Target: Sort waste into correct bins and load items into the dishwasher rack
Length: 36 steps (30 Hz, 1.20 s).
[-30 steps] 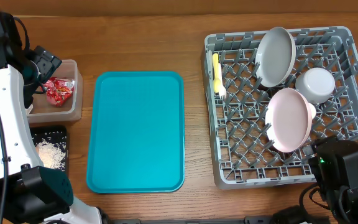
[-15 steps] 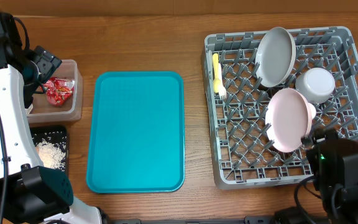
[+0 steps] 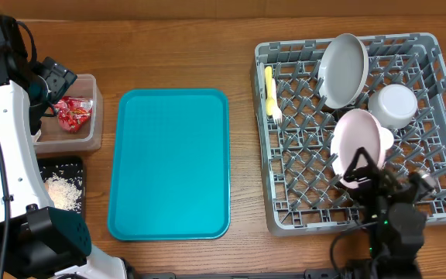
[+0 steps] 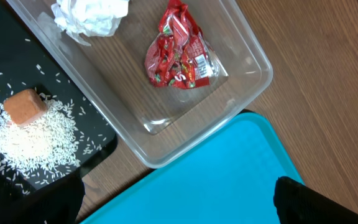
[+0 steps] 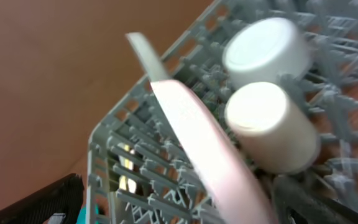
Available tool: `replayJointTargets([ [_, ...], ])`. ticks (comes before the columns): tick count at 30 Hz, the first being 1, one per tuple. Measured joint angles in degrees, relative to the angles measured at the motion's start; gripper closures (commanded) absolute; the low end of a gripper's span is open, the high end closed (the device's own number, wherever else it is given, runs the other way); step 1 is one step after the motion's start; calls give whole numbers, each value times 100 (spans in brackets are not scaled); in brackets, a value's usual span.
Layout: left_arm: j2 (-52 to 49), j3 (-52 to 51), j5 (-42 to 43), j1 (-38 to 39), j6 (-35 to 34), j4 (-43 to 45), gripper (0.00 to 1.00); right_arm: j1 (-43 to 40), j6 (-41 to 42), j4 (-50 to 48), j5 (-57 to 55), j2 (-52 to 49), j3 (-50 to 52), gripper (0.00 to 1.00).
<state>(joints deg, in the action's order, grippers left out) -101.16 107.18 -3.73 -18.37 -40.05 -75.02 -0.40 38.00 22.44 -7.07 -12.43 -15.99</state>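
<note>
The grey dishwasher rack (image 3: 260, 116) holds a white plate (image 3: 343, 70), a white bowl (image 3: 393, 105), a pink plate (image 3: 358, 143) and a yellow spoon (image 3: 270, 93). My right gripper (image 3: 366, 172) is open at the pink plate's near edge. In the right wrist view the pink plate (image 5: 191, 124) runs between the spread fingers (image 5: 185, 199), with a white cup (image 5: 272, 124) beside it. My left gripper (image 4: 179, 199) is open and empty above the clear tub (image 4: 166, 155), which holds red wrappers (image 4: 179, 59) and a napkin (image 4: 92, 14). The black tray (image 4: 17, 50) holds rice (image 4: 36, 137) and an orange cube (image 4: 25, 106).
A flat teal tray (image 3: 169, 163) lies between the bins and the rack, with nothing on it. The clear tub (image 3: 68, 138) and black tray (image 3: 76, 167) sit at the table's left edge under the left arm. The right wrist view is blurred.
My right arm has swung left from the rack's front right corner, up to the pink plate. The left arm and all dishes have stayed put.
</note>
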Motion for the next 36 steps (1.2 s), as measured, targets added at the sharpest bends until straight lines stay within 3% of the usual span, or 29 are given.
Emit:
replayJointTargets([
  [9, 0, 0, 0, 0, 0, -2, 0, 0, -820, -1381, 544, 673, 1202, 0],
  [23, 0, 0, 0, 0, 0, 0, 0, -223, -3307, -1526, 1427, 1165, 1351, 0],
  [36, 0, 0, 0, 0, 0, 0, 0, -223, -3738, -1515, 1460, 1165, 1366, 0],
])
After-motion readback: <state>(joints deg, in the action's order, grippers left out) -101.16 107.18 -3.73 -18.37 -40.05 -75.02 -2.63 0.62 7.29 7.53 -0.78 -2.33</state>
